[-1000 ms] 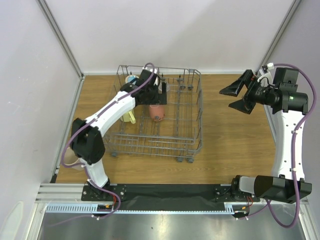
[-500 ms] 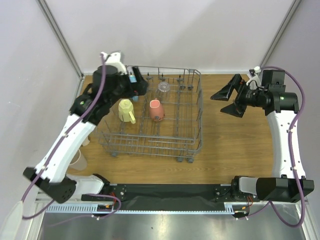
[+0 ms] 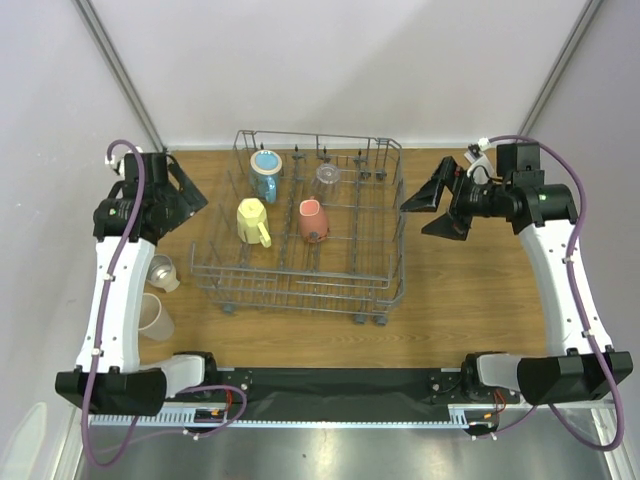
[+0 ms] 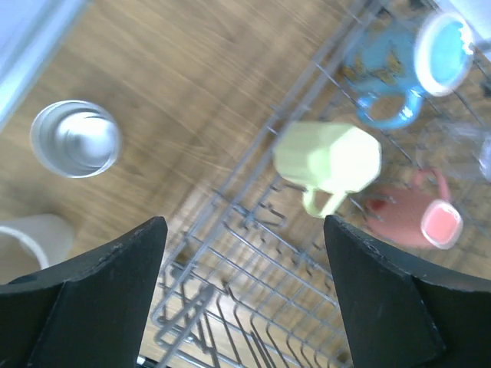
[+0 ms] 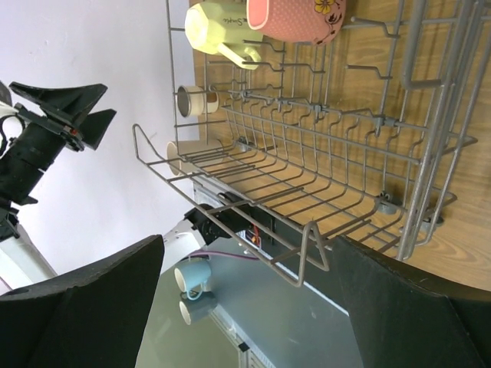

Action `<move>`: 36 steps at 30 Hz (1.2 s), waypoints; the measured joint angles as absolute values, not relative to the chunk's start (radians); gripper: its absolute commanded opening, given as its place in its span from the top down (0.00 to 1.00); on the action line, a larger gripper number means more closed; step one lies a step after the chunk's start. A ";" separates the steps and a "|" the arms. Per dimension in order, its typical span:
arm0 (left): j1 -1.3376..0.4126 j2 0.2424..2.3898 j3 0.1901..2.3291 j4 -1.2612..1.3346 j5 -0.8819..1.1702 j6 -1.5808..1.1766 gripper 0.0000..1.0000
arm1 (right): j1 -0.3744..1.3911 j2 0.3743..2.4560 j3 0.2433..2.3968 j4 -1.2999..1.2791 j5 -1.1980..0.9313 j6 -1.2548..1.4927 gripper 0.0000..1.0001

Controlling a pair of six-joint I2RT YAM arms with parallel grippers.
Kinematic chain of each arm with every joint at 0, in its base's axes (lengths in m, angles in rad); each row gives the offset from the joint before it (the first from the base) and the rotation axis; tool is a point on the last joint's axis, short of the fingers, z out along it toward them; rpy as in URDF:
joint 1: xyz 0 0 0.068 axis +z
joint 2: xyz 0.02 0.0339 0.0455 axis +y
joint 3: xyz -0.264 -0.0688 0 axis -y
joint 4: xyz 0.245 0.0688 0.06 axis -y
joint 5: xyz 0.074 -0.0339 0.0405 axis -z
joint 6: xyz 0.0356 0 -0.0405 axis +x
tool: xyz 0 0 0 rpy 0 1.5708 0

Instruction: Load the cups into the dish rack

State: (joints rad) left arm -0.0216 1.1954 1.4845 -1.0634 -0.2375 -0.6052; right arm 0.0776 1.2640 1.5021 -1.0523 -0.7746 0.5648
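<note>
Top external view: we see four cups point(image 3: 251, 220) propped between dish rack point(image 3: 300, 290) tines, with a metal cup point(image 3: 163, 272) and beige cup point(image 3: 152, 315) on the surface point(image 3: 470, 300) beside it. Our left tool point(image 3: 186, 192) hangs wide and empty near those two, likely to fetch one. Our right tool point(image 3: 415, 220) gapes idle.

- A wooden tabletop point(image 3: 480, 300) with a brown grain is serving as the work surface.
- A plain white back wall point(image 3: 340, 70) is closing off the far side.
- Pale panels are standing at the left point(image 3: 50, 150) and right point(image 3: 610, 90).
- Two slanting metal frame posts point(image 3: 122, 75) point(image 3: 560, 70) are marking the corners.
- A black strip point(image 3: 340, 382) is running along the near table edge, and a brushed steel surface point(image 3: 340, 450) is lying below it.
- Even, diffuse light is falling from above and casting only soft shadows.
</note>
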 measured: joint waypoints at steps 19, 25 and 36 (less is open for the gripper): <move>0.050 1.495 1.493 -1.225 -0.570 -0.912 0.13 | 0.078 1.443 1.836 -1.157 -0.693 0.467 0.00; 0.072 1.585 1.433 -1.212 -0.593 -0.970 0.24 | 0.078 1.507 1.889 -1.182 -0.669 0.451 0.01; 0.125 1.713 1.416 -1.136 -0.607 -0.960 0.23 | 0.054 1.542 1.928 -1.213 -0.659 0.439 0.00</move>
State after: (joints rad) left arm 0.1246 1.7126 1.4158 -1.1358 -0.6075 -0.9600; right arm 0.0540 1.5425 1.9278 -1.2133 -0.6586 0.4393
